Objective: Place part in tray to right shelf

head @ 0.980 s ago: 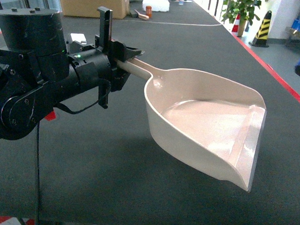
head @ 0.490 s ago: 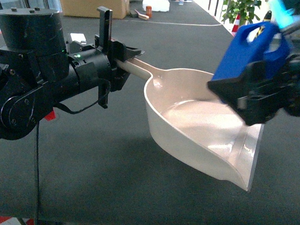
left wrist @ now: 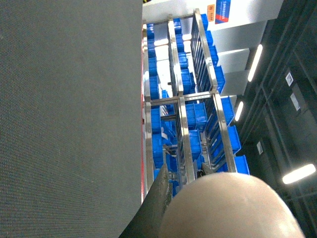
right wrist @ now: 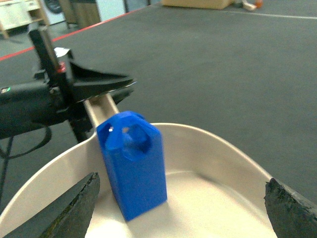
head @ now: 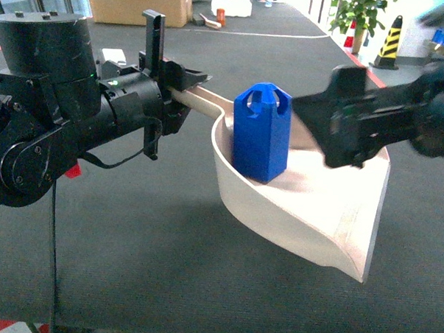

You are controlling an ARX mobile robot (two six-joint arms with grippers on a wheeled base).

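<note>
Inside tray (head: 352,216), part (head: 261,131) upright; right claw (right wrist: 181,208) wide open, empty; left claw (head: 183,84) grips handle.

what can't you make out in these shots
- Right tool, head view: motion blur smears the arm, so its shape is unclear.
- Tray, left wrist view: only a pale curved patch shows; the bottom edge cuts off the rest.
- Part, right wrist view: soft focus blurs its top opening.
- Left tool, head view: its grip on the tray handle is partly hidden by its own housing.
</note>
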